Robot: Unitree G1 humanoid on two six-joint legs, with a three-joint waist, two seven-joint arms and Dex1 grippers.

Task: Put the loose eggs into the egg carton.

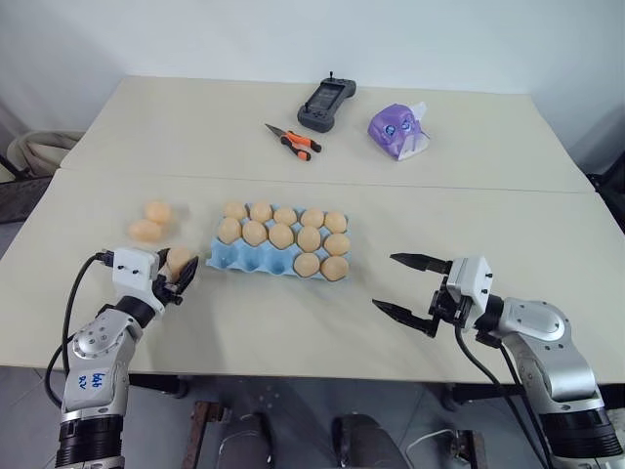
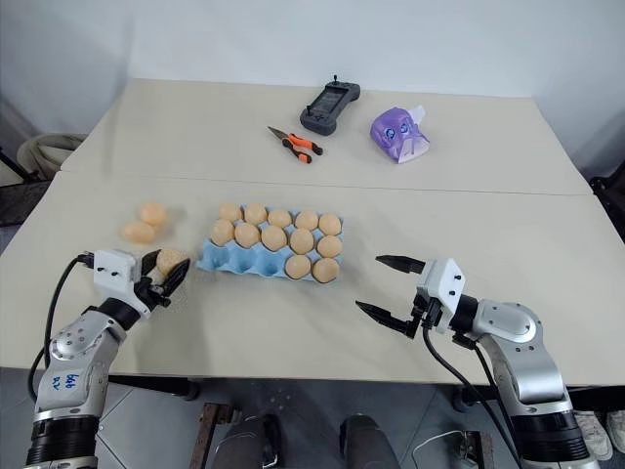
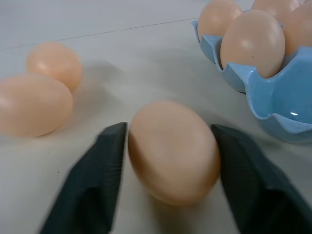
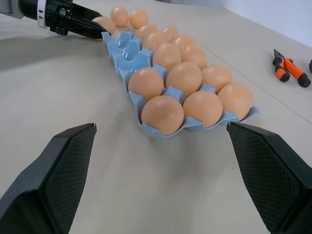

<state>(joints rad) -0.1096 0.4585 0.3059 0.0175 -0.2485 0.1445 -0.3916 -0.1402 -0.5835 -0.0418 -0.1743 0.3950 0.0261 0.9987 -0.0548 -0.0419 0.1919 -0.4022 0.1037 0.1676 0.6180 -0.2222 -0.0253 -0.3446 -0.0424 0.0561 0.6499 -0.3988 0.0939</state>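
Observation:
The light blue egg carton lies at the table's middle with several pale orange eggs in its cups; the near-row cups at its left end are bare. Just left of that end, my left gripper is shut on a loose egg, one finger pressed against each side, low over the table. Two more loose eggs lie on the table beyond it. To the right of the carton, my right gripper hangs open and holds nothing, pointing toward the carton's right end.
At the back of the table lie a dark handheld controller, orange-handled pliers and a purple pouch. A seam between two tabletops runs across behind the carton. A rumpled beige cloth lies off the table's left.

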